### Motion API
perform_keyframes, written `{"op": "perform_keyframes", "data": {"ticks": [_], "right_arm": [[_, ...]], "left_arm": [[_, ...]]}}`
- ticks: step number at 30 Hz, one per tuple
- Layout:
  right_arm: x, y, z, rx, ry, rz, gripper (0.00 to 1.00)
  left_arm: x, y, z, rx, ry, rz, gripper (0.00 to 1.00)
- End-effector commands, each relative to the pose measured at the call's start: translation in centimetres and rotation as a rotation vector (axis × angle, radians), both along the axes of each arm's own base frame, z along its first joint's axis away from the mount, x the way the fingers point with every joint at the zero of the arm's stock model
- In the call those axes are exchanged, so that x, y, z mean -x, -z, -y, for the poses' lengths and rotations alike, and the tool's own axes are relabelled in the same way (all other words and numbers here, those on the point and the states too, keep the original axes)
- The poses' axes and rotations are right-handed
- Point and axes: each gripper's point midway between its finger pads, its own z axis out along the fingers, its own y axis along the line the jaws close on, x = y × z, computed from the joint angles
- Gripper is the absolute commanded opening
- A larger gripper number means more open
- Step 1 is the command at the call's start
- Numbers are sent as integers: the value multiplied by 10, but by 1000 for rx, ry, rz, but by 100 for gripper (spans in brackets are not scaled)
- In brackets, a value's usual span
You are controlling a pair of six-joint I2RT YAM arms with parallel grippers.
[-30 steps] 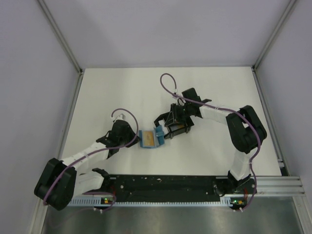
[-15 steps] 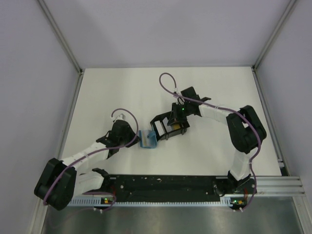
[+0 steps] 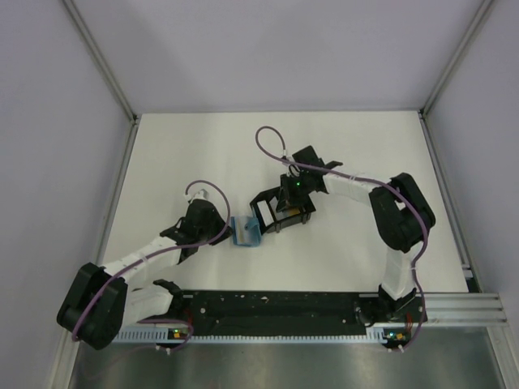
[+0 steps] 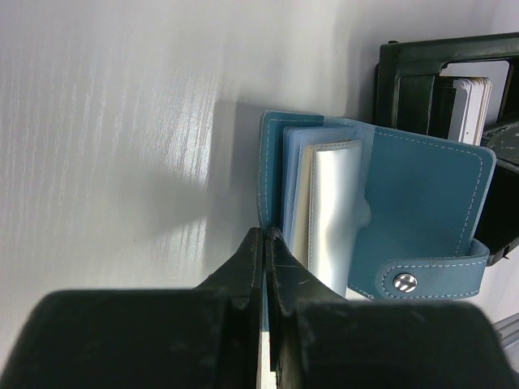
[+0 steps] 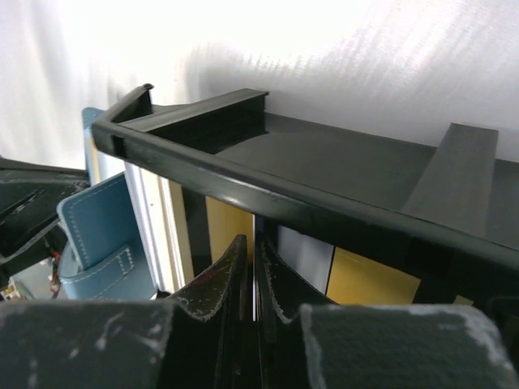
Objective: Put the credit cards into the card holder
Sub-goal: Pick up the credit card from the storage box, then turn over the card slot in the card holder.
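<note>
While it is squeezed together, the left gripper touches the card holder. The right gripper pinches a credit card.

No text, brand, number or sign can be read in any view. The card holder shows only stitching and a plain metal snap. The visible faces of the credit cards carry no readable print.

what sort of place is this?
Likely a lab test cell: table boxed by blank panels on aluminium framing, left arm and right arm bolted to a rail, props card holder and black tray.
</note>
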Motion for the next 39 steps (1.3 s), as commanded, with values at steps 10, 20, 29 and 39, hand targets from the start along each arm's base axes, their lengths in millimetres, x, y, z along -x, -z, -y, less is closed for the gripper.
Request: {"op": "perform_keyframes", "data": {"ticks": [10,20,29,39], "right_arm": [[-22,-39,0,43,27,183,0],[-22,-96,18,1,128,312,0],[-4,-128,-8,-159,94,307,0],[32,-123,-52,-208,17,276,0]], "left_arm": [[-13,-18,8,30,16,59,0],[-11,-34,11,20,65,76,0],[-3,-56,5,5,76,94,0],[15,-63,2,26,95,73,0]]}}
